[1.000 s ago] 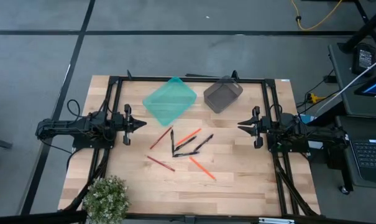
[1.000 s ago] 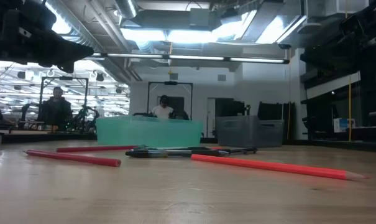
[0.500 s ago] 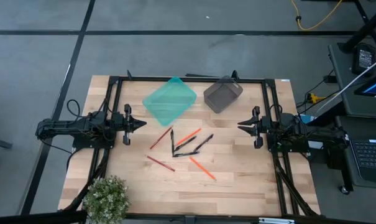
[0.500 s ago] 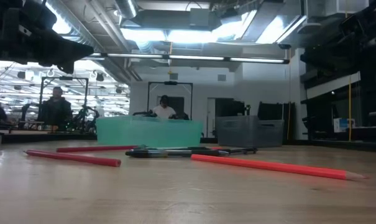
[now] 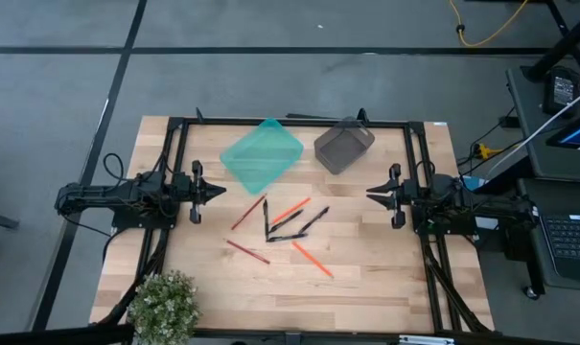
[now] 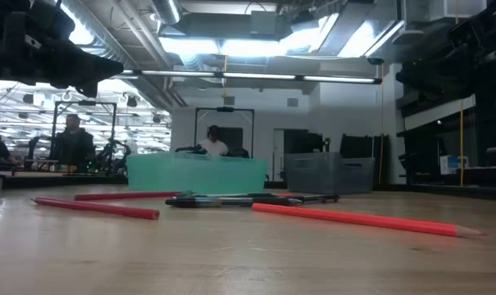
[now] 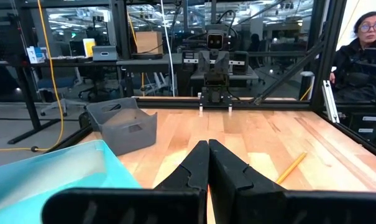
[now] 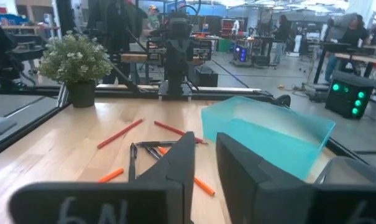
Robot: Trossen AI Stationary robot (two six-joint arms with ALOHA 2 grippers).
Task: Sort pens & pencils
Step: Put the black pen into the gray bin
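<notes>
Nothing sorted yet: pens (image 5: pixel 288 226) and pencils (image 5: pixel 312 258) lie loose mid-surface, teal bin (image 5: pixel 261 154) and grey bin (image 5: pixel 343 146) hold none. Left gripper (image 5: pixel 216 191) fingers pressed together, right gripper (image 5: pixel 374 195) fingers slightly apart, empty, both parked at the sides.

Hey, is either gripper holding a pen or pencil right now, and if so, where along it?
Nothing is held. The left gripper is shut on nothing at the table's left edge; the right gripper waits empty at the right edge. The pens and pencils lie on the table.

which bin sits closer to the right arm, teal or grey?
The grey bin. It sits toward the right gripper, while the teal bin lies further left.
</notes>
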